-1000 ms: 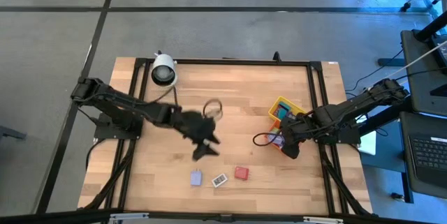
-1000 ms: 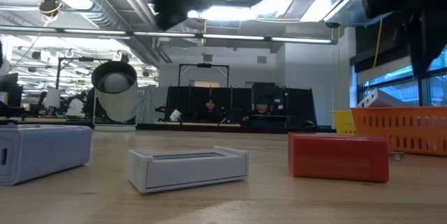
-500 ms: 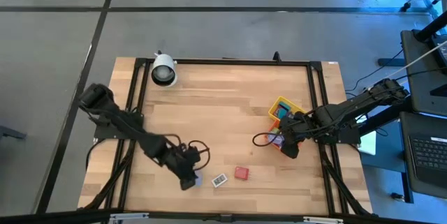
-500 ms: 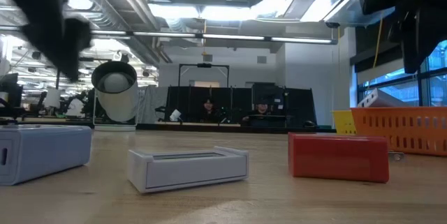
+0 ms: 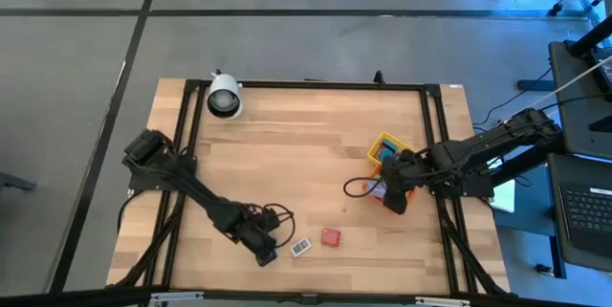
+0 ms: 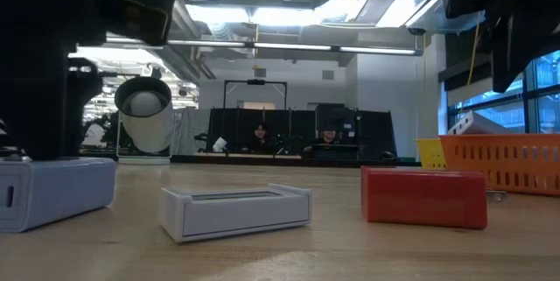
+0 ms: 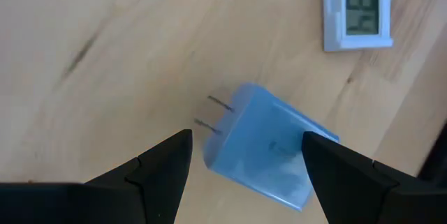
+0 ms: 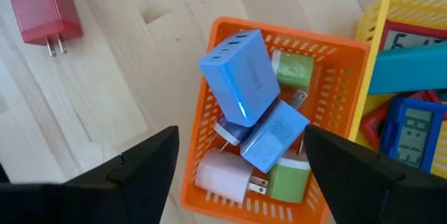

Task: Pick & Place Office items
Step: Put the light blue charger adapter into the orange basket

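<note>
While the left gripper (image 7: 244,165) hangs part open over the lavender charger (image 7: 269,154) beside the white display (image 7: 357,8), a skewed close could nudge it away.

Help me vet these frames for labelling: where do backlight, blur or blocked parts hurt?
Low view: ceiling lights backlight the left hand into a silhouette over the lavender charger. Left wrist view: sharp, evenly lit. High view: the arm covers that charger.

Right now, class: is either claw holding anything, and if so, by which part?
Nothing is held. The left claw hangs open astride the blue charger without touching it; the right claw is open above the orange bin.
</note>
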You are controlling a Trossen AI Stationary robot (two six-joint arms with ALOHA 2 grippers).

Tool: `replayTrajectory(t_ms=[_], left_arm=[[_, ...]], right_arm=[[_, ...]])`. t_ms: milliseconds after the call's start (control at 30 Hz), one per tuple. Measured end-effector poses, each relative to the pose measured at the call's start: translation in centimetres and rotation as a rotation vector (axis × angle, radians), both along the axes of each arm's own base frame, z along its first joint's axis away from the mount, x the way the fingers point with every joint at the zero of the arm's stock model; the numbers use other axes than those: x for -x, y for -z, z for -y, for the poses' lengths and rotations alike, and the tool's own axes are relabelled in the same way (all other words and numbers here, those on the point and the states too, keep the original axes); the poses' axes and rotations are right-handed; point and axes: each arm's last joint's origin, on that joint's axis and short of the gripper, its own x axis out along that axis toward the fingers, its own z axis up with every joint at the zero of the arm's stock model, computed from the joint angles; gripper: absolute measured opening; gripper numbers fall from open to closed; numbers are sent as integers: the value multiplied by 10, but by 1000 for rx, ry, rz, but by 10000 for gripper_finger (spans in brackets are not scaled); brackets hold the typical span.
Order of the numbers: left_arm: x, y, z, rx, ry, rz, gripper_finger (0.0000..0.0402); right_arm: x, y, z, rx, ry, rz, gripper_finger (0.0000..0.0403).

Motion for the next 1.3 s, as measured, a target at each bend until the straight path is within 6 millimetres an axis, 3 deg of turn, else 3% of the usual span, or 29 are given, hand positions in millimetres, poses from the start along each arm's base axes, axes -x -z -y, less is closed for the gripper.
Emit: replayTrajectory(t_ms=[167,467,533,733,900,1300], left_arm=[[-4,6,-6,-166,92,-53,267],[-20,-10,-66,-430,21,-22,267],[-24,-20,-80,-395,-45,6,267],[-29,-31,-102,-42,-378,-33,267],[-32,-26,-106,-14,-650,5,267],[-37,-6,-107,-140,-636,-19,267]], right_arm=[[-1,0,3,-10,48,0,309],[-7,-2,4,-44,109,50,309],[-8,-2,4,-51,121,59,309],[-8,-2,4,-60,142,62,309],[-9,-2,4,-56,133,71,309],[-9,-3,4,-22,37,80,309]])
